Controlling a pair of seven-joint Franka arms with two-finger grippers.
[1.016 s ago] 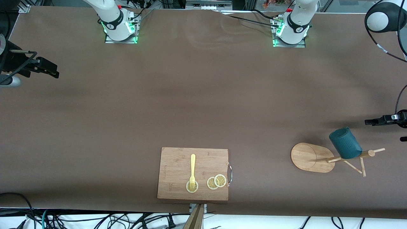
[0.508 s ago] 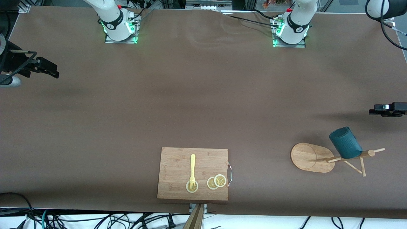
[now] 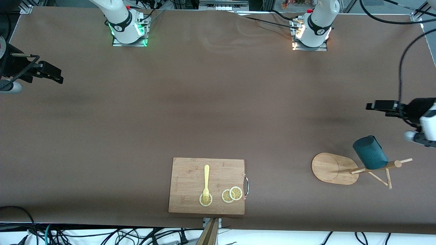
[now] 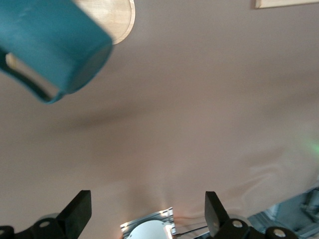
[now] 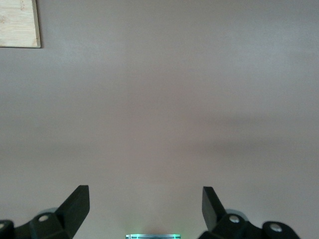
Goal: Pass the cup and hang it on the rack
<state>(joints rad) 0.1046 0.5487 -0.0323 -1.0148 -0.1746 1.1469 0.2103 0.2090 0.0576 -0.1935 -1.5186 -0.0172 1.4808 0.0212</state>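
Brown table (image 3: 211, 102) is mostly bare. Below the left gripper (image 4: 144, 219), whose fingers stand apart and empty, the cup (image 3: 370, 152) hangs on the rack (image 3: 344, 166). Well off from it, the right gripper (image 5: 144, 214) waits, fingers apart. Best retreat upward, clear of the pegs.

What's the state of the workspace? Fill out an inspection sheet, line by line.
Surface: brown table cover, faintly wrinkled near the bases.
Job's things: cup hangs on a peg of the rack, toward the left arm's end.
Clutter: cutting board near the front camera edge, holding a yellow fork and three lemon slices.
Grippers: left gripper open, empty, above the table beside the cup; right gripper open, empty, waiting at the right arm's end.
Cables: black tangle below the table edge; cable to the left arm.
Surroundings: white arm bases and equipment at the far table edge, light floor beyond the near one.
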